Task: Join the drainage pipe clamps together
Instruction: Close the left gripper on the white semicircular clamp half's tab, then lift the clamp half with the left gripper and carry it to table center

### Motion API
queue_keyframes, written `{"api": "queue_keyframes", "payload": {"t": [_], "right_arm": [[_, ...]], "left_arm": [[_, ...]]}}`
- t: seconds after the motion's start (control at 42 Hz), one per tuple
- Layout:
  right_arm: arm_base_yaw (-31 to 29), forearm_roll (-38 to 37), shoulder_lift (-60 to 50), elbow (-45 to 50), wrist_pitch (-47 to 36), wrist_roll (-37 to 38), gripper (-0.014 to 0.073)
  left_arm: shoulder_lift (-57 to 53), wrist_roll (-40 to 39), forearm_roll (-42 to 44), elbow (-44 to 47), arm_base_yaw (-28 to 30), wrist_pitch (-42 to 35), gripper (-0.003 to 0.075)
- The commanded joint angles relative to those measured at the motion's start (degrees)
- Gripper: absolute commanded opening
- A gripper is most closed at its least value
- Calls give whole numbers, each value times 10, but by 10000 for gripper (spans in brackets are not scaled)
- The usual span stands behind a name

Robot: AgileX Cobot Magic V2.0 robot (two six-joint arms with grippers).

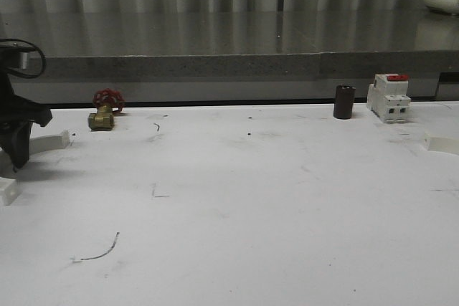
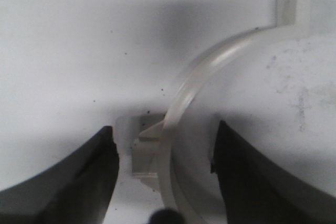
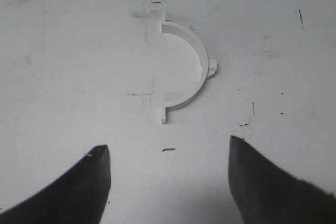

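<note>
One white drainage pipe clamp (image 2: 210,66) lies on the table at the far left. Its curved band runs between the two dark fingers (image 2: 79,182) of my left gripper (image 2: 164,150), which stands open around it with gaps on both sides. In the front view the left gripper (image 1: 17,157) reaches down between the clamp's two tab ends (image 1: 49,141). The other clamp (image 3: 186,66) lies flat on the table at the right edge (image 1: 441,142). My right gripper (image 3: 168,156) hovers open just short of it, with nothing between its fingers.
A brass valve with a red handwheel (image 1: 106,109) sits at the back left. A dark cylinder (image 1: 344,102) and a white breaker with a red top (image 1: 389,97) stand at the back right. The white table (image 1: 237,198) is marked with small scuffs.
</note>
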Motion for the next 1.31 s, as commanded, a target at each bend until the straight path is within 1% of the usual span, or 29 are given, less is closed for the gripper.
{"api": "queue_keyframes", "payload": {"t": [0.0, 0.095, 0.285, 0.381, 0.523, 0.642, 0.69, 0.832, 0.928, 1.118, 1.165, 1.284], "right_arm": [[1, -6, 0, -15, -34, -2, 507], [1, -6, 0, -15, -34, -2, 507], [1, -6, 0, -15, -34, -2, 507], [1, -6, 0, -15, -34, -2, 507], [1, -6, 0, -15, -34, -2, 507], [1, -6, 0, -15, -34, -2, 507], [1, -6, 0, -15, -34, -2, 507], [1, -6, 0, -15, -34, -2, 507], [1, -6, 0, -15, -34, -2, 507], [1, -6, 0, -15, -34, -2, 507], [1, -6, 0, -15, -34, -2, 507], [1, -6, 0, -15, -34, -2, 507]], "left_arm": [[-28, -5, -2, -16, 1, 0, 379], [-28, -5, -2, -16, 1, 6, 313], [-28, -5, -2, -16, 1, 17, 130], [-28, -5, 1, -16, 1, 16, 61], [-28, -5, 5, -16, 1, 9, -17], [-28, -5, 2, -22, -3, 33, -20], [-28, -5, 2, -32, -6, 55, -20], [-39, -5, 2, -75, -33, 93, -20], [-49, -5, -2, -108, -65, 112, -20], [-51, -10, -27, -168, -156, 140, -20], [-51, -20, -27, -178, -182, 140, -20], [-45, -75, -5, -202, -250, 127, -20]]}}
